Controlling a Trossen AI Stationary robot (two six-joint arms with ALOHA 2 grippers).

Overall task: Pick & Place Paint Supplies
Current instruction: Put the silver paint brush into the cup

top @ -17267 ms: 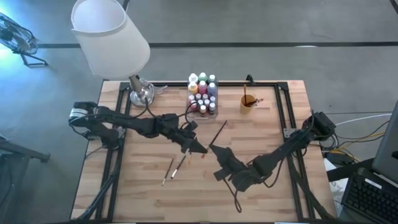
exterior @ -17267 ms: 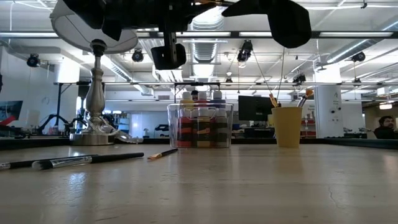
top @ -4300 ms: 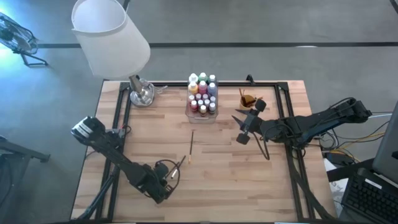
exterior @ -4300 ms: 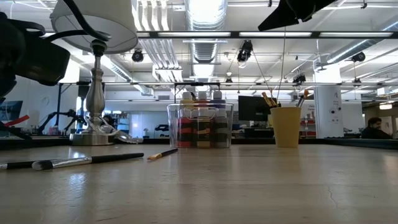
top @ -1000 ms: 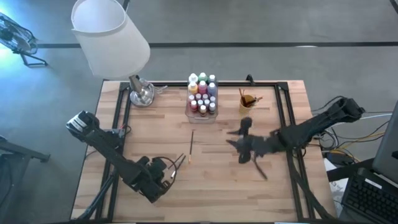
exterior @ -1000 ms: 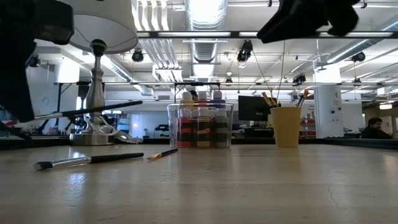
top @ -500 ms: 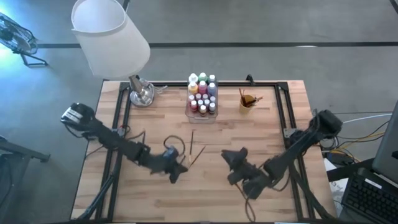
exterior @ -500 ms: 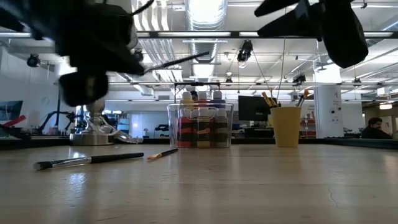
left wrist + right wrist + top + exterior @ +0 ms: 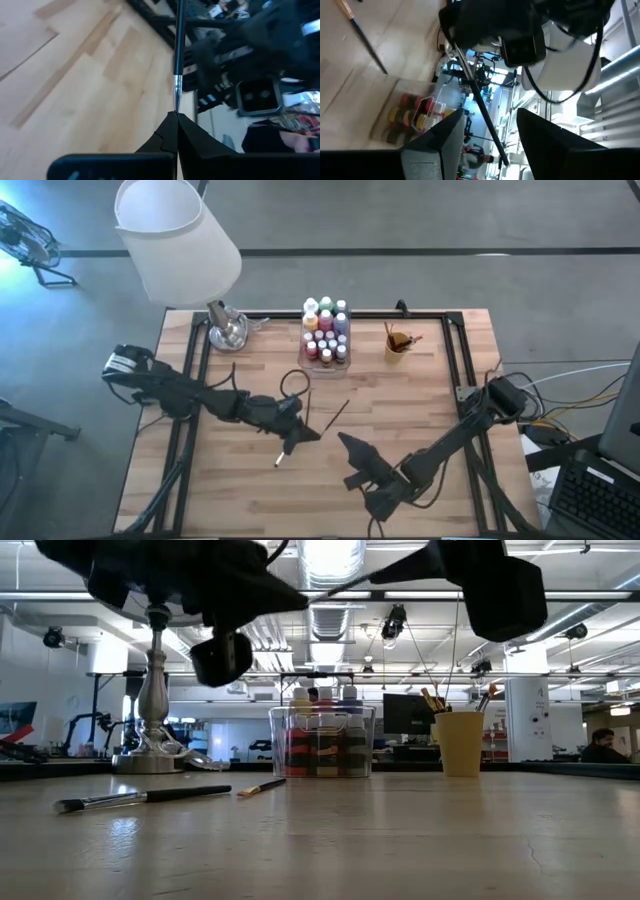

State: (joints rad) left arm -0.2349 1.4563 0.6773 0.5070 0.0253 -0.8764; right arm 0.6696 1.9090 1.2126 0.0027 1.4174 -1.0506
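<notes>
The held paintbrush runs off the frame's edge, its handle end unseen

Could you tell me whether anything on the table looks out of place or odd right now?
Two paintbrushes lie loose on the wood, away from the orange cup holding other brushes. The left claw pinches a third brush in mid-air. Nothing looks spilled or broken.

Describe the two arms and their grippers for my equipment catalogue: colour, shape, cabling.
Both arms are dark, nearly black, built of slim jointed links with bulkier housings near the wrists. The left gripper has two dark wedge-shaped fingers tapering to thin tips; the right gripper has broader, flat dark fingers. A black cable loops off the left arm, and a paler block sits at its base.
</notes>
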